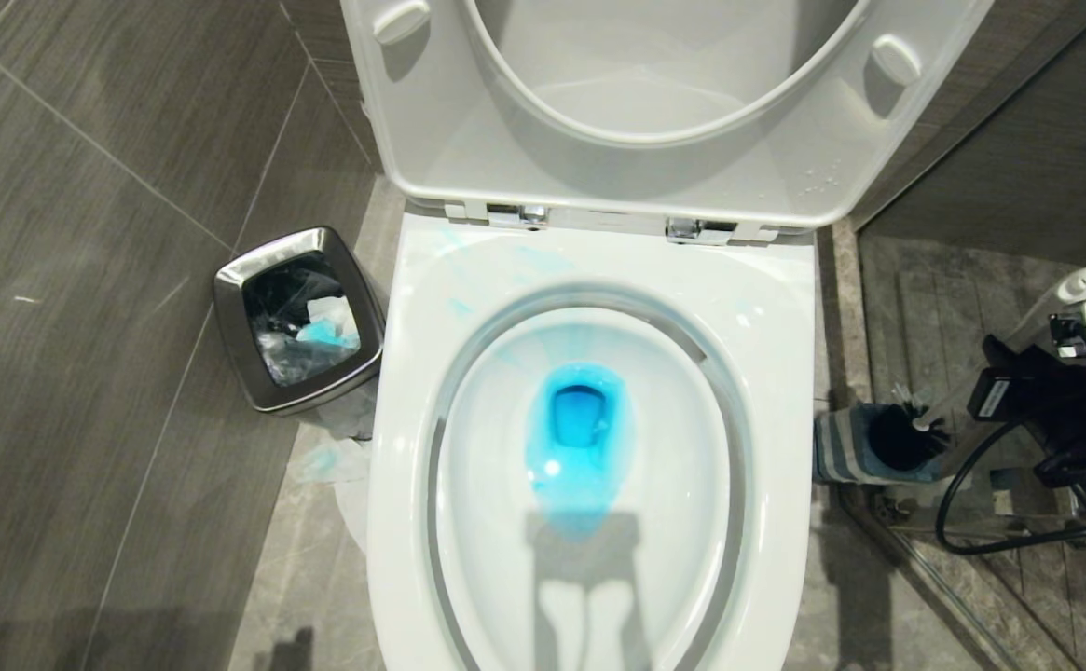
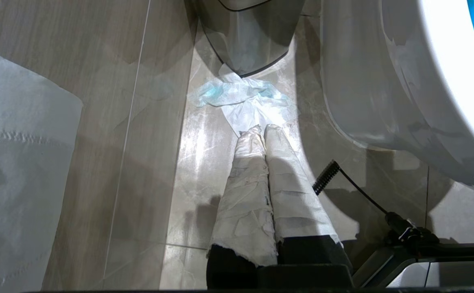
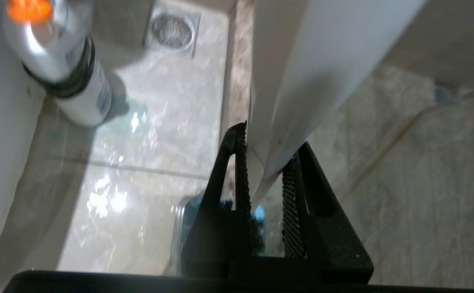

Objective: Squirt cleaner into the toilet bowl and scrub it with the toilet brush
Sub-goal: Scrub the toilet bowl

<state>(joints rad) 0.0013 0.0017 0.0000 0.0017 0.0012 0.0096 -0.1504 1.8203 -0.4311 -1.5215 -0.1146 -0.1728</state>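
Toilet bowl (image 1: 589,466): white glossy ceramic oval, seat and lid raised upright against tank. Cleaner (image 1: 578,438): vivid blue pool in water at bowl bottom, pale blue streaks on rear rim, left of centre. Toilet brush (image 1: 1055,303): slim white handle tilted, black bristle head just above grey-and-blue striped holder, on floor right of bowl.
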